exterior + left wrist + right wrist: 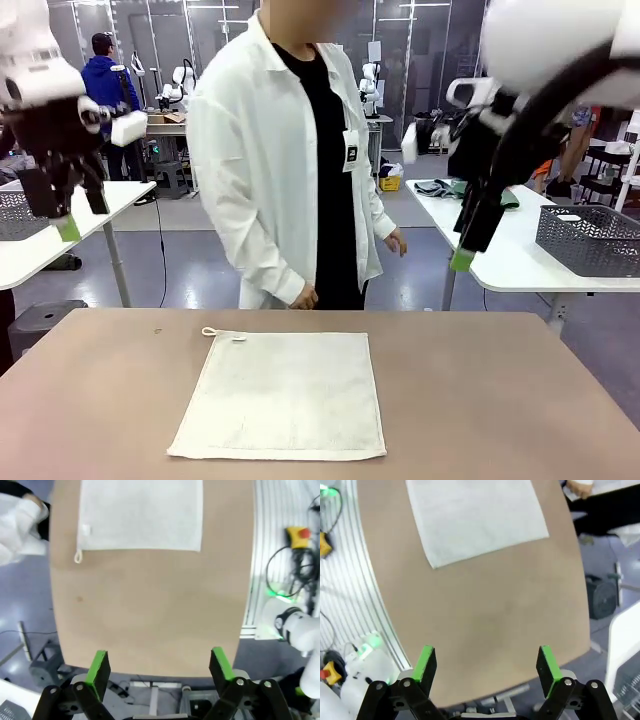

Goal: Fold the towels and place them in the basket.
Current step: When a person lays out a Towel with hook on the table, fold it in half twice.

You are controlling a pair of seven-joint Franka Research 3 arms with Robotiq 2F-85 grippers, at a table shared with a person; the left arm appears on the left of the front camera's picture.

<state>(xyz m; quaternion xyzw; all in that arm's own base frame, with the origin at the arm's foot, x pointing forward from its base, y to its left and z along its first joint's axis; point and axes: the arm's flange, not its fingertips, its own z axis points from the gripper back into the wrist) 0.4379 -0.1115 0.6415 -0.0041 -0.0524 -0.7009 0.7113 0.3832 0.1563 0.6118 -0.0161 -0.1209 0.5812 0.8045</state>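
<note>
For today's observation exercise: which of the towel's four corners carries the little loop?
The far corner on the robot's left of the off-white towel, nearest the person. A small loop sticks out there; the other three corners are plain.

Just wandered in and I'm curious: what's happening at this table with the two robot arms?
An off-white towel lies flat and unfolded on the brown table. Both arms hang over the table, the left gripper and the right gripper open and empty. A person in a white coat stands at the far side, hands down, touching nothing. Folding has not yet begun.
</note>
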